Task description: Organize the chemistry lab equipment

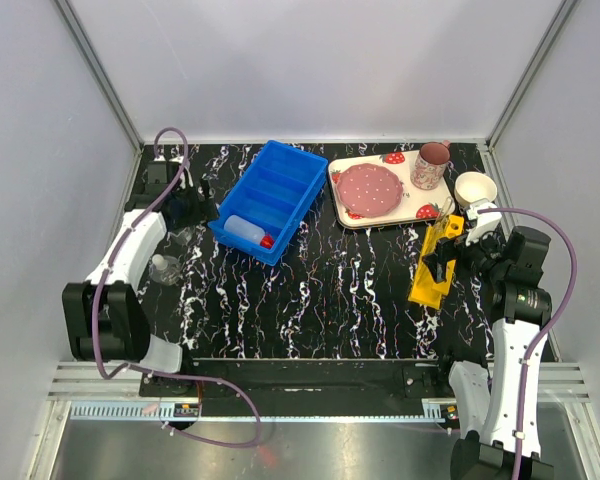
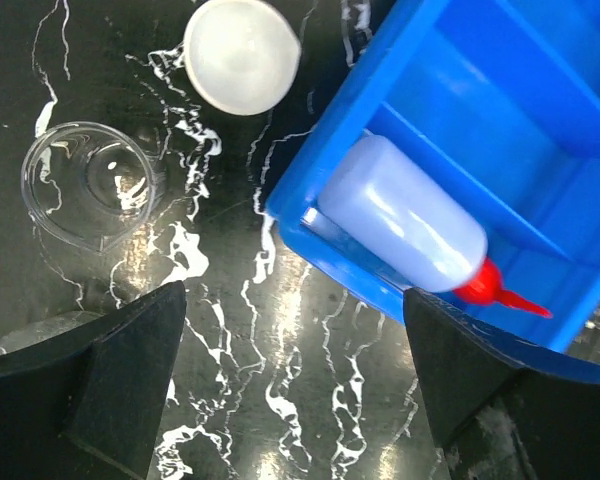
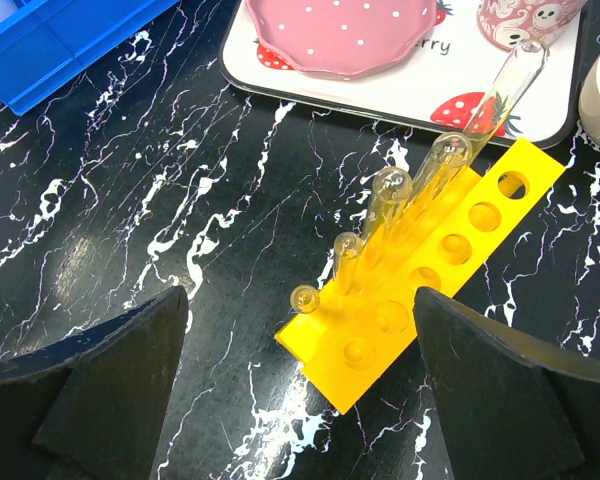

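Observation:
The translucent squeeze bottle (image 2: 410, 225) with a red nozzle lies in the near corner compartment of the blue bin (image 2: 500, 120), also seen from above (image 1: 245, 230). My left gripper (image 2: 295, 380) is open and empty above the table, just left of that bin corner (image 1: 195, 212). A clear beaker (image 2: 90, 183) and the tiny white dish (image 2: 242, 55) stand ahead of it. A second beaker (image 1: 166, 268) stands nearer the arm. My right gripper (image 3: 300, 390) is open and empty, hovering over the near end of the yellow rack (image 3: 430, 300), which holds several thin clear tubes (image 3: 450, 165).
The strawberry-print tray (image 1: 412, 205) with a pink plate stands at the back right, the pink mug (image 1: 430, 165) on its corner. The cream bowl (image 1: 475, 188) sits right of it, close to the rack's far end (image 1: 445, 232). Enclosure walls ring the table.

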You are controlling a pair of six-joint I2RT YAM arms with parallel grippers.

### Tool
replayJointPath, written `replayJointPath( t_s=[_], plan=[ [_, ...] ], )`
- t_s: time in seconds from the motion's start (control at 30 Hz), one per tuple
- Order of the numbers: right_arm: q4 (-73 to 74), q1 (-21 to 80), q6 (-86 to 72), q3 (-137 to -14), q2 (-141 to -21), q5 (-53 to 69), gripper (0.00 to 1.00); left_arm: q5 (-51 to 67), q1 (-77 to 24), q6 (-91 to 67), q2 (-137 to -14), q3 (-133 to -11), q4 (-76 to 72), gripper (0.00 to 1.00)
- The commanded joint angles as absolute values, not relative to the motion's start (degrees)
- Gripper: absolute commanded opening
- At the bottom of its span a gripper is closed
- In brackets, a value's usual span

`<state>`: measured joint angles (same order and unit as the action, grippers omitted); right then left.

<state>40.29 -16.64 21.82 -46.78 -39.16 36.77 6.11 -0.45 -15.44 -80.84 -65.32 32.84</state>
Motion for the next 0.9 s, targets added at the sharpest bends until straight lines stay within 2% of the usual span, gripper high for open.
replayJointPath(
  t_s=[0.0,0.17,0.43,0.53,0.63,0.73,0.87],
  plan=[
    [39.1,-17.0,22.7,-46.9,-38.8,37.9,1.00,0.2,-0.1,-12.6,-85.4,-70.0,31.8,0.89],
    [39.1,-17.0,22.8,-46.9,-39.0,38.2,1.00,-5.4,1.1,-11.8,-91.8,-74.1,33.8,0.72],
    [39.1,-17.0,22.9,-46.9,-39.1,38.1,1.00,-9.6,1.1,-11.2,-97.9,-77.5,34.7,0.58],
    [39.1,-16.9,22.9,-46.9,-39.2,38.1,1.00,-9.3,1.1,-11.1,-100.2,-78.7,35.5,0.46],
    [39.1,-17.0,22.9,-46.8,-39.1,38.0,1.00,-9.7,1.1,-11.0,-101.4,-79.1,35.9,0.38],
    [39.2,-17.0,22.9,-46.8,-39.2,38.0,1.00,-10.7,1.2,-10.7,-102.2,-78.9,36.3,0.38],
    [39.2,-17.0,22.9,-46.8,-39.2,38.0,1.00,-11.3,1.2,-10.8,-103.0,-78.8,36.8,0.31]
  ],
)
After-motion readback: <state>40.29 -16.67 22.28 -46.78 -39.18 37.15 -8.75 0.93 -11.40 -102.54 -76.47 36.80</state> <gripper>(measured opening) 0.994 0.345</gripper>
